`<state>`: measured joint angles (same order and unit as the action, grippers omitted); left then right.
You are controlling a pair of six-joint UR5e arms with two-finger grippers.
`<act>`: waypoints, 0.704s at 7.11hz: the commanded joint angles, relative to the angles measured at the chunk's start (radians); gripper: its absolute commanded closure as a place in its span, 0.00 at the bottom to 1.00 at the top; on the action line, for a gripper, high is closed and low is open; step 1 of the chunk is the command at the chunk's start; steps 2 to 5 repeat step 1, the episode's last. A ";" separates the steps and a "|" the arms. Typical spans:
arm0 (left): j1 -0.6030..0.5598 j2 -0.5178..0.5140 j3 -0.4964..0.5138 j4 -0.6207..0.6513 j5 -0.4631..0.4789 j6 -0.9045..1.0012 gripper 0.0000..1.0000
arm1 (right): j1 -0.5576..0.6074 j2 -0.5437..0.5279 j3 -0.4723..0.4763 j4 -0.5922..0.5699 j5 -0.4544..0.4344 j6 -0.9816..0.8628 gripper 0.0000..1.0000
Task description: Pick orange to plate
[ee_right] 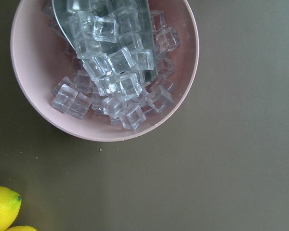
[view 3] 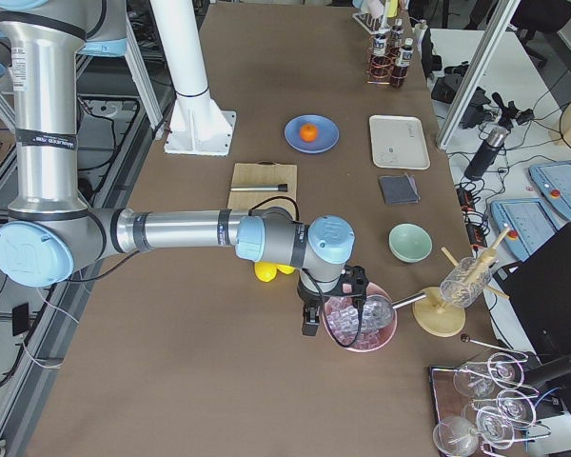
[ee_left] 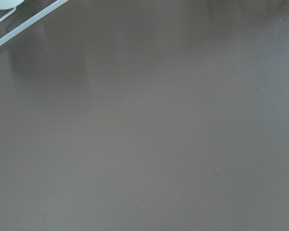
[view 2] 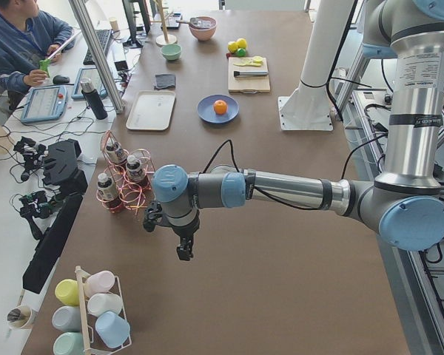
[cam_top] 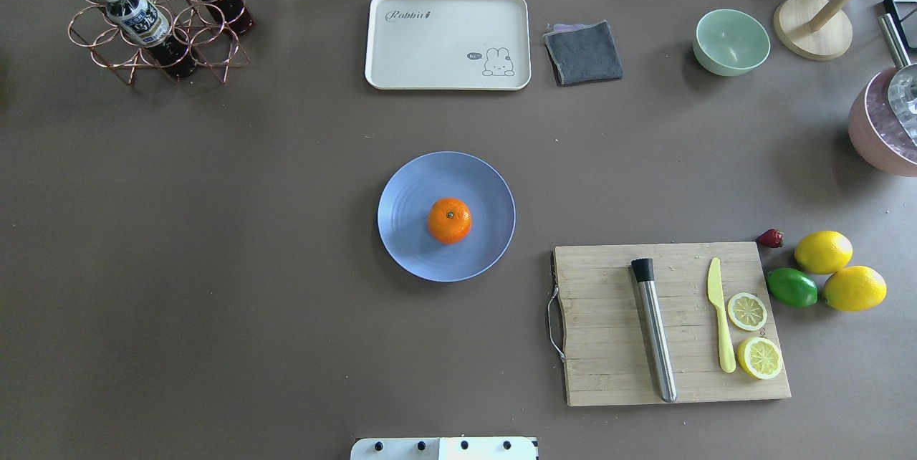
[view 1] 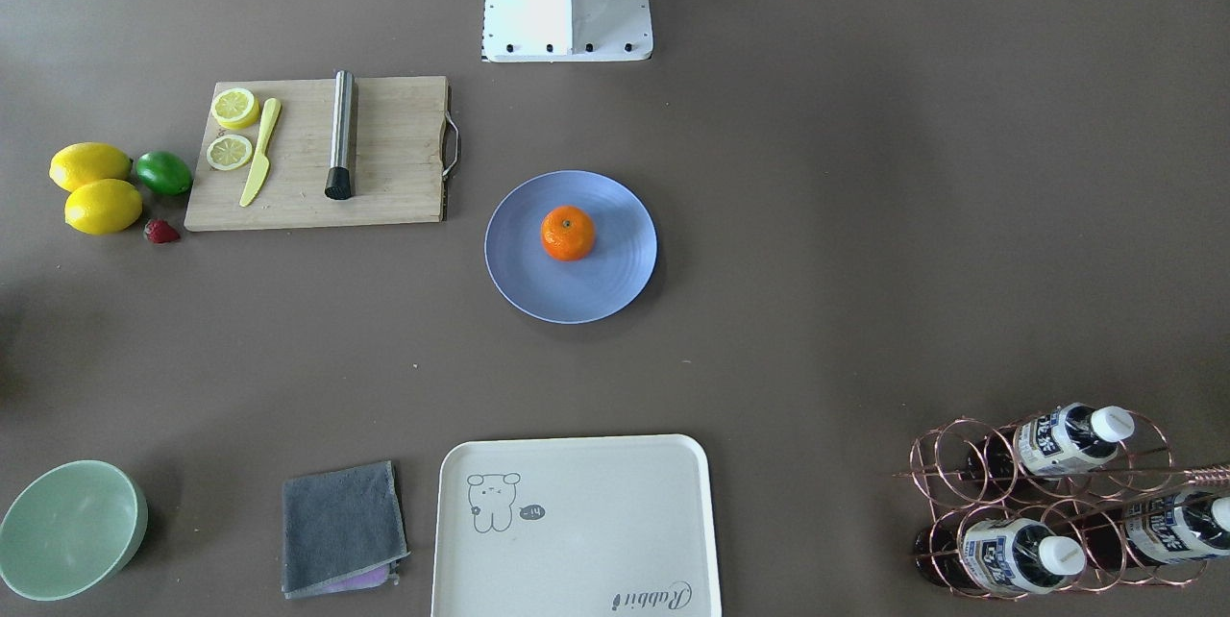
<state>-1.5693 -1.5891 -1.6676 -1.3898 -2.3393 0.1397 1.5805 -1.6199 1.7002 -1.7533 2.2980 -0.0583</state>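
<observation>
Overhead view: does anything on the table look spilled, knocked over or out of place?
Nothing stands out. The orange sits stem-up on the blue plate; the yellow knife and lemon slices lie tidily on the cutting board.

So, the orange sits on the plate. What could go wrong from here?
The small round orange rests free on the shallow blue round plate, so a knock could roll it off. The right arm hangs over the pink bowl of ice cubes; a careless move may hit it.

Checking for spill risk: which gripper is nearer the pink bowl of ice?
Right. The right gripper hangs beside the pink bowl of ice; the left gripper is toward the table's other end, near the bottle rack.
</observation>
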 commanded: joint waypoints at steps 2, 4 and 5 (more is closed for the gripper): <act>0.000 0.000 0.000 -0.002 0.000 0.001 0.02 | -0.004 0.000 0.001 0.002 0.000 0.000 0.00; 0.000 0.000 0.000 -0.002 0.000 0.001 0.02 | -0.004 0.000 0.001 0.002 0.000 0.000 0.00; 0.000 0.000 0.000 -0.002 0.000 0.001 0.02 | -0.004 0.000 0.001 0.002 0.000 0.000 0.00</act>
